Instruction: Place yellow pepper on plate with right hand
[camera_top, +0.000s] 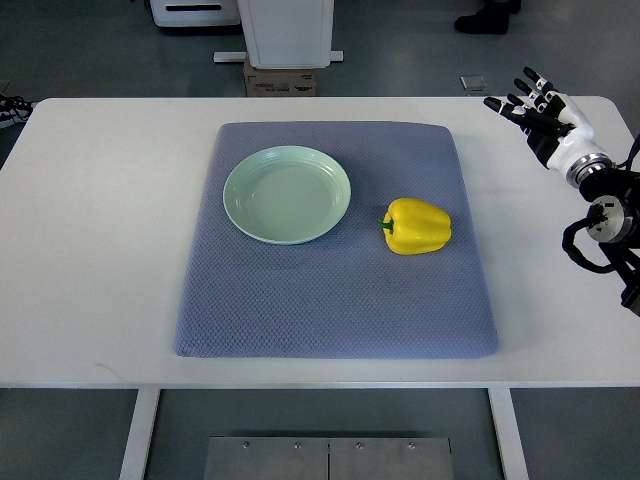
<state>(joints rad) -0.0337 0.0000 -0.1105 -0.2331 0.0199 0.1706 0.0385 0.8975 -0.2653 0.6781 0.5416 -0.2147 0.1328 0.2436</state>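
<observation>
Lying beside plate (287, 194), yellow pepper (417, 226); right hand (540, 112) apparently spread, empty.

A white bench (100, 250) spans the scene, its legs dropping to a grey-blue floor (80, 50). Beyond its far edge stands a white cabinet (288, 30) with a cardboard box (280, 80) at its foot. A dark shoe (485, 20) shows far right. A metal plate (330, 458) sits under the near edge.
</observation>
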